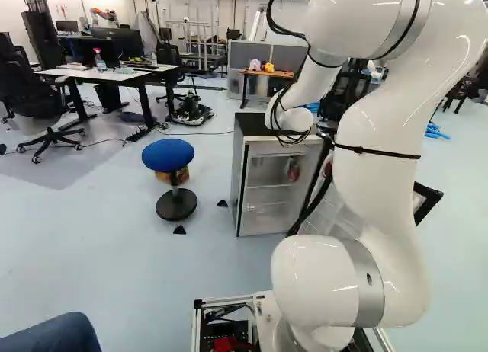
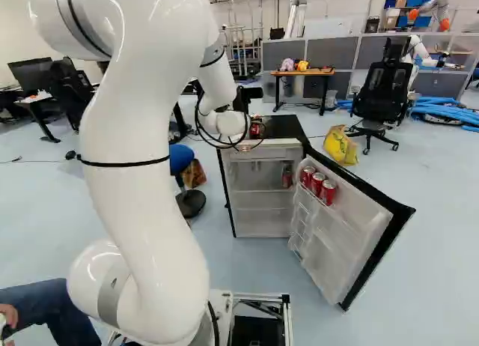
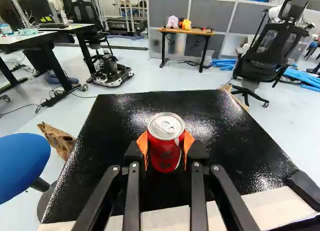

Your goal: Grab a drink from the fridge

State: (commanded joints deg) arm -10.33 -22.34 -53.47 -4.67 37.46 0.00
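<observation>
Pincer (image 2: 256,127) I steer, spread one can's width, gripping a red can (image 3: 165,151) over the fridge top (image 3: 215,116), fridge door (image 2: 344,222) ajar, right of the right base view

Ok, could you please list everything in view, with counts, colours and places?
fridge: one, black top, ahead
fridge door: one, black and white, open
held can: one, red, above fridge top
door cans: three, red, in door rack
container: one, reddish, on fridge shelf
stool: one, blue seat, beside fridge
yellow bag: one, beyond door
wooden desk: one, brown, by partitions
partitions: several, grey, background
white-topped desk: at least one, left base view's left
office chairs: several, black, around room
hoses: several, blue, on floor
gripper: one, black, orange pads, shut on held can
arm: one, white, foreground
</observation>
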